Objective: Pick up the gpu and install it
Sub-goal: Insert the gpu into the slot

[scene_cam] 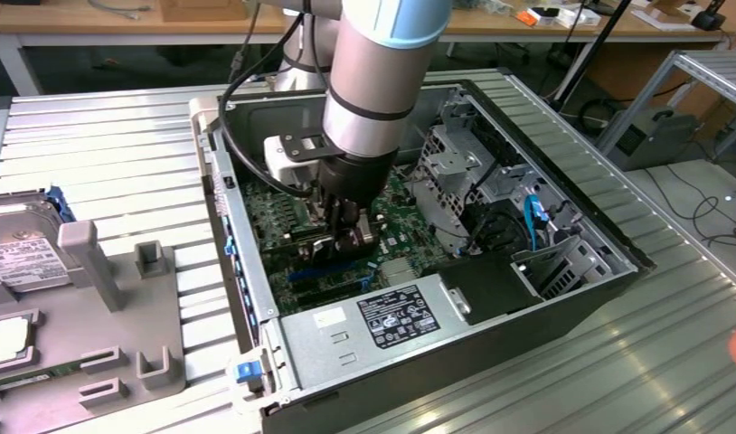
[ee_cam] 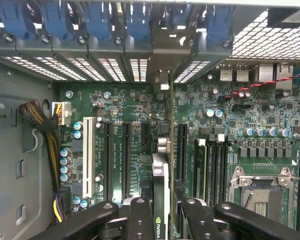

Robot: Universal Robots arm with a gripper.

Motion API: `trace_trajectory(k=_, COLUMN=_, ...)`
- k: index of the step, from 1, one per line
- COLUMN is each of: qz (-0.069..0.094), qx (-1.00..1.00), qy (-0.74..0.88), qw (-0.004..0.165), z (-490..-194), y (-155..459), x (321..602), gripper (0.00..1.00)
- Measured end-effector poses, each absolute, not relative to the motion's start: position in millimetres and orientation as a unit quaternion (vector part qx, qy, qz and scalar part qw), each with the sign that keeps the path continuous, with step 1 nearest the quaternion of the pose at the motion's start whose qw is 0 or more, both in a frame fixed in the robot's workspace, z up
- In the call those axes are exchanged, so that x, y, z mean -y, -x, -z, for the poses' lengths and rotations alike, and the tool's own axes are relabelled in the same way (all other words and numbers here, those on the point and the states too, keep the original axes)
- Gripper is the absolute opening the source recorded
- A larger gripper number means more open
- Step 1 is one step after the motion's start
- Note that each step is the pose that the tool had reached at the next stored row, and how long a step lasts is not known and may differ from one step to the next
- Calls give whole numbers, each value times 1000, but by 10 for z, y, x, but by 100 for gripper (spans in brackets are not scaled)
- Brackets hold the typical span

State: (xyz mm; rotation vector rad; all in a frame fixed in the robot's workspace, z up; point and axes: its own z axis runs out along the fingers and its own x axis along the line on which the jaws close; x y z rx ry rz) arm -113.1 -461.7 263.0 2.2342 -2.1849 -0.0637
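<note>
Black two-fingered gripper (ee_cam: 160, 210) clamped edge-on around thin black gpu card (ee_cam: 161, 195), upright above green motherboard (ee_cam: 135, 130) slots inside open grey computer case (scene_cam: 381, 348). Judged light, rigid, fragile; grip on edges only.

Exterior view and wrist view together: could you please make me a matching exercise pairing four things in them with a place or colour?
Things:
1. gpu
2. hard drive
3. power supply
4. slot clips

Place or colour:
A. blue
B. outside the case, on the grey fixture at the exterior view's left
C. edge-on in the gripper, over the motherboard
D. inside the case, bearing a label

Pairs: 1-C, 2-B, 3-D, 4-A.
</note>
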Motion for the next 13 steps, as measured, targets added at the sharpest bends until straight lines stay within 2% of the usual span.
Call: trace_trajectory(k=13, qz=20, qx=699, qy=-715, qw=8, z=-2676, y=1129, x=4651, gripper=27)
